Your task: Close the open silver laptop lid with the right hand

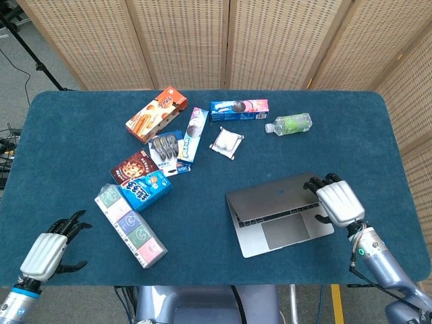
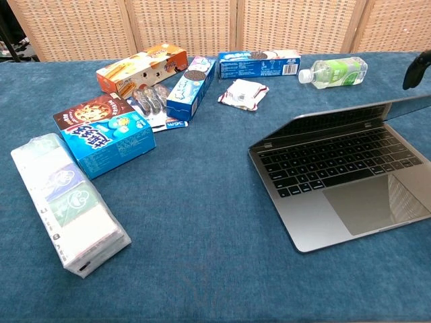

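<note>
The silver laptop (image 1: 278, 213) (image 2: 337, 175) lies at the table's right front with its lid tipped partway down over the keyboard, a wide gap left. My right hand (image 1: 337, 201) presses on the lid's right top edge, fingers spread flat; only a dark fingertip (image 2: 416, 69) shows in the chest view. My left hand (image 1: 48, 247) hovers near the front left corner, fingers apart, holding nothing.
Snack boxes (image 1: 156, 113) (image 2: 142, 68), cookie packs (image 1: 238, 109) and a long pack (image 1: 130, 225) (image 2: 67, 202) lie left of the laptop. A green bottle (image 1: 289, 124) (image 2: 335, 71) lies behind it. A small white packet (image 1: 226, 142) sits mid-table.
</note>
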### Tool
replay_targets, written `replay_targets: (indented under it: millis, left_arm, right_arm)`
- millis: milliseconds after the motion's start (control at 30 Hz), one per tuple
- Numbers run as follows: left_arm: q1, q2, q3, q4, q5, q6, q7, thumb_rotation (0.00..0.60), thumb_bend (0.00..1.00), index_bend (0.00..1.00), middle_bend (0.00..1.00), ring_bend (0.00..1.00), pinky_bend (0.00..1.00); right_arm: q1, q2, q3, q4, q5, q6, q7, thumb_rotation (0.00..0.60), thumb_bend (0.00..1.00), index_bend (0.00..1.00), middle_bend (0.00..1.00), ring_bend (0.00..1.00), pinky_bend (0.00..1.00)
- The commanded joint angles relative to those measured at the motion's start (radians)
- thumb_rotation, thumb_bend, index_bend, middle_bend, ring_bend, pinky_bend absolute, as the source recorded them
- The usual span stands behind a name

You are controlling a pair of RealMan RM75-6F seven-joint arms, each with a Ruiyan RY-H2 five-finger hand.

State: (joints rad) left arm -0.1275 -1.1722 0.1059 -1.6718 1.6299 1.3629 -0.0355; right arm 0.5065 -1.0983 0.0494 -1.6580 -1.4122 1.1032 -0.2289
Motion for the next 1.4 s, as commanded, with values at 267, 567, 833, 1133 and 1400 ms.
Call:
replay_targets:
  millis: [267,567,833,1133,1400]
  left_arm:
    - [-0.002,0.001,0.003,-0.004,0.0,-0.005,0.006,0.6,0.01,0.28,0.13,0.21,0.18]
    - [-0.001,0.005,0.007,-0.006,0.007,-0.002,0.005,0.6,0.01,0.28,0.13,0.21,0.18]
    - [0.002,0.011,0.01,-0.01,0.018,0.01,-0.004,0.6,0.01,0.28,0.13,0.21,0.18]
    - [0.0,0.017,0.017,-0.018,0.029,0.008,-0.001,0.6,0.01,0.28,0.13,0.21,0.18]
    - [0.0,0.018,0.022,-0.024,0.039,0.009,0.002,0.6,0.01,0.28,0.13,0.21,0.18]
  right_arm:
    - [-0.019,0.001,-0.011,0.011,-0.002,-0.005,0.015,0.6,0.02,0.3,0.3,0.46,0.26]
    - [-0.035,0.003,-0.02,0.018,0.003,-0.012,0.02,0.6,0.02,0.3,0.3,0.46,0.26]
    - [-0.045,0.005,-0.023,0.02,0.003,-0.011,0.022,0.6,0.02,0.3,0.3,0.46,0.26]
    - [-0.065,0.005,-0.031,0.051,0.018,-0.015,0.044,0.6,0.02,0.3,0.3,0.46,0.26]
    - [-0.084,-0.022,-0.051,0.119,0.018,-0.037,0.087,0.6,0.02,0.29,0.3,0.46,0.26]
